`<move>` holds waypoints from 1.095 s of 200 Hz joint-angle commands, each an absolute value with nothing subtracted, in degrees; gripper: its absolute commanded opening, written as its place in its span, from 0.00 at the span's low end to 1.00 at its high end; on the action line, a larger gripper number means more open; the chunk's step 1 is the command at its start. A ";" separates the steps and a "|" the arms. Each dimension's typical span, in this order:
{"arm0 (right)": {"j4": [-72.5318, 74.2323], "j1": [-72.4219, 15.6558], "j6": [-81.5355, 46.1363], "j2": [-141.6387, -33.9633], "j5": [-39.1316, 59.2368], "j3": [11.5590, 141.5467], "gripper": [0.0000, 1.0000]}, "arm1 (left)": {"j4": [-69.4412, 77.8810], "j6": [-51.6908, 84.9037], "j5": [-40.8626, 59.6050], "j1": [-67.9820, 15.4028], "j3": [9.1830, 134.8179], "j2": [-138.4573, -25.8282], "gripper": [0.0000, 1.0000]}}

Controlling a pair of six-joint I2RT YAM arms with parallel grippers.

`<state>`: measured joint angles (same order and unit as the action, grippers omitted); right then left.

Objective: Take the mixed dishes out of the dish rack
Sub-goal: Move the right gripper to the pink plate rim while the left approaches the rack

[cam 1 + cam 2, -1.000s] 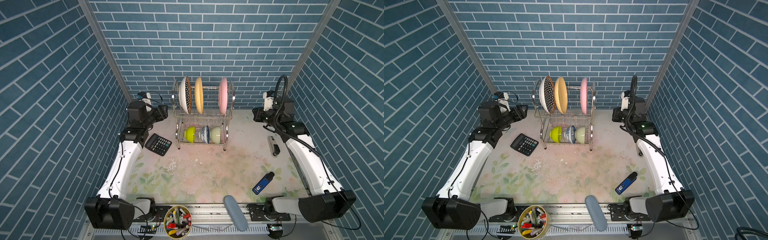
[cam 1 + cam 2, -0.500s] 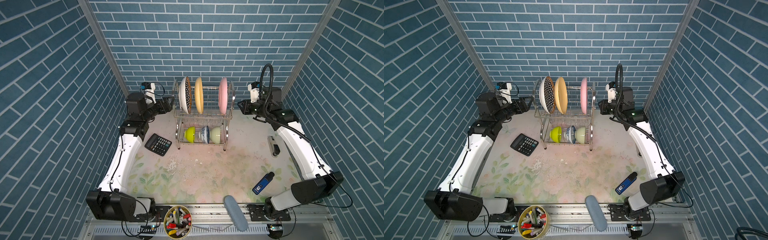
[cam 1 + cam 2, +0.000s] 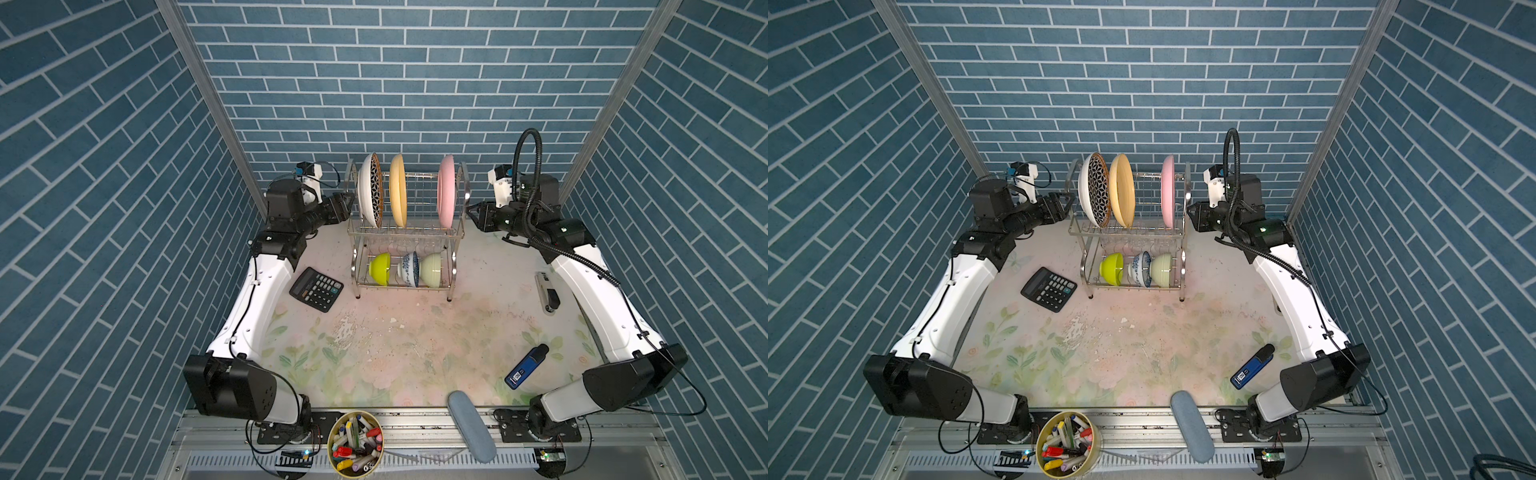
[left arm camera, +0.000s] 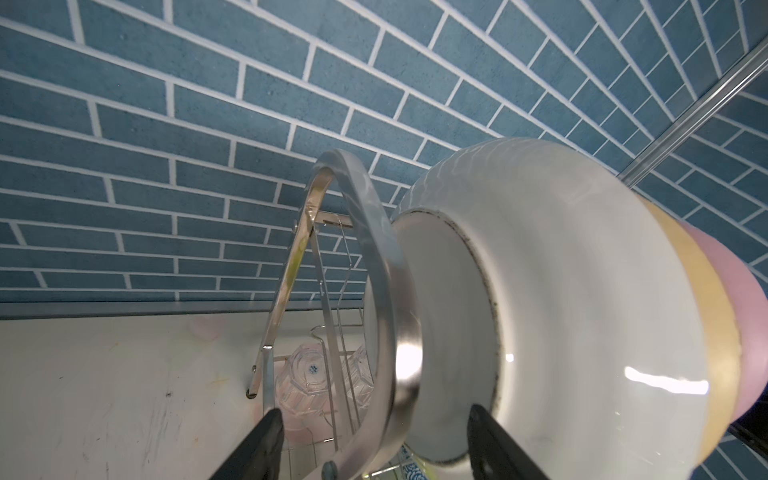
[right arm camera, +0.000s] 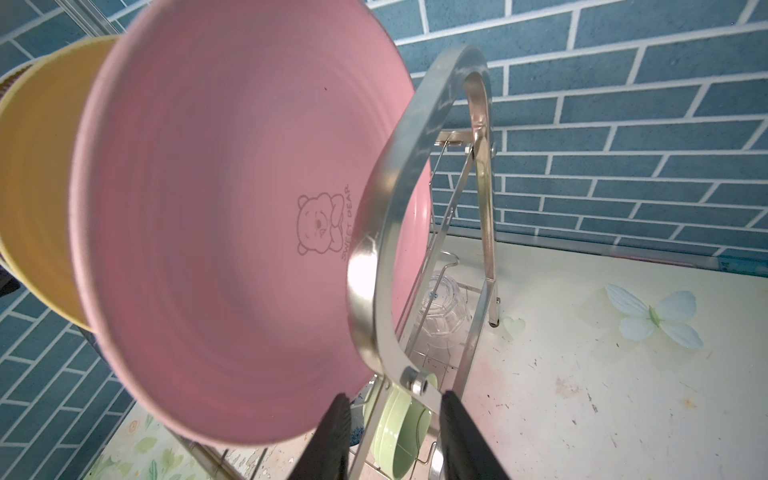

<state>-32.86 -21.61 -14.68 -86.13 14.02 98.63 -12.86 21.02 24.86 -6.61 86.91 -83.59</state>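
Note:
The dish rack stands at the back of the table. On its upper tier stand a star-patterned plate, a yellow plate and a pink plate. Below sit a lime bowl, a blue-on-white bowl and a pale-green bowl. Clear tumblers lie upside down behind them. My left gripper is open at the rack's left arch, which lies between its fingers. My right gripper is open at the right arch, its fingers either side of the frame.
A black calculator lies left of the rack. A stapler and a blue device lie on the right. A grey-blue case and a tub of markers sit at the front edge. Brick walls close in on three sides.
Both arms have swung inward from the sides until their grippers reach the rack's arched ends. The right gripper's fingers have spread apart.

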 commanded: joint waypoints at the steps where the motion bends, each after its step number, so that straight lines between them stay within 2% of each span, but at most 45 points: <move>1: -32.94 -21.81 -13.01 -84.27 14.78 101.38 0.38 | -13.40 19.11 23.15 -8.06 89.86 -84.93 0.64; 42: -32.61 -21.75 -12.22 -84.74 14.15 102.42 0.39 | -15.62 15.76 19.53 -10.18 91.58 -85.59 0.62; 82: -32.07 -21.71 -12.12 -86.86 14.48 105.11 0.44 | -16.35 14.97 18.36 -10.50 91.76 -85.76 0.54; 120: -31.53 -21.75 -12.03 -89.16 14.68 107.84 0.45 | -16.35 14.33 17.59 -10.94 91.84 -86.06 0.51; 153: -32.81 -21.71 -11.91 -92.32 14.77 110.91 0.44 | -16.68 13.84 16.88 -11.49 92.33 -86.37 0.38; 162: -33.16 -21.71 -11.87 -93.15 14.69 111.71 0.44 | -16.83 13.65 16.75 -11.66 92.46 -86.38 0.37; 179: -34.32 -21.66 -11.78 -95.05 14.98 113.80 0.40 | -17.14 13.45 16.46 -11.95 92.79 -86.35 0.34; 219: -35.95 -21.71 -11.78 -98.54 16.17 118.05 0.23 | -16.96 13.38 16.25 -12.39 92.99 -86.47 0.32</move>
<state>-34.15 -21.61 -13.15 -97.32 15.00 113.86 -16.84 14.15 15.75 -11.49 91.07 -86.06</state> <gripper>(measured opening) 0.269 0.338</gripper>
